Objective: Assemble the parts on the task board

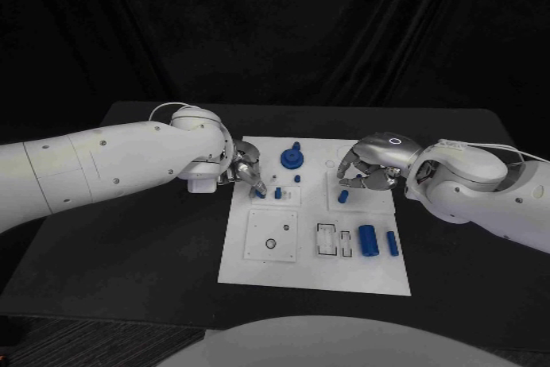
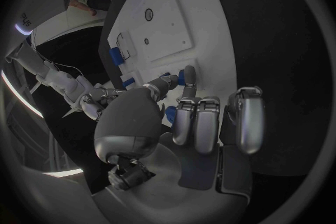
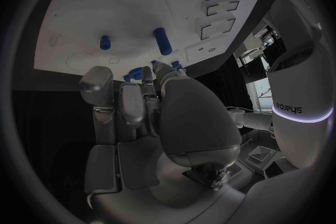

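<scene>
Black table point(image 1: 137, 256), dark backdrop behind. White task board point(image 1: 315, 264) lying flat at table centre, long side running away from the robot.

On board, far end: blue gear-like part point(image 1: 293, 157) lying flat, small blue peg point(image 1: 298, 178) just beside it toward the robot. Near end, right side: large blue cylinder point(image 1: 368, 240) lying beside a slimmer blue pin point(image 1: 392, 243); outlined rectangular slots point(image 1: 328, 240) just left of these. Square white plate with round hole point(image 1: 272, 235) on board's left half.

Left hand point(image 1: 246, 175) over board's far left corner, fingers curled down, thumb and finger pinching a small blue part point(image 2: 187, 75) above the board; other fingers point(image 2: 199, 123) pressed together, held clear of the board. A second short blue peg point(image 1: 279, 193) just beside that hand.

Right hand point(image 1: 365, 175) over board's far right edge, fingers drawn in above the board, touching no blue pieces. Short blue peg point(image 1: 342, 196) standing just below those fingers.

Both forearms crowd the far half of board.
</scene>
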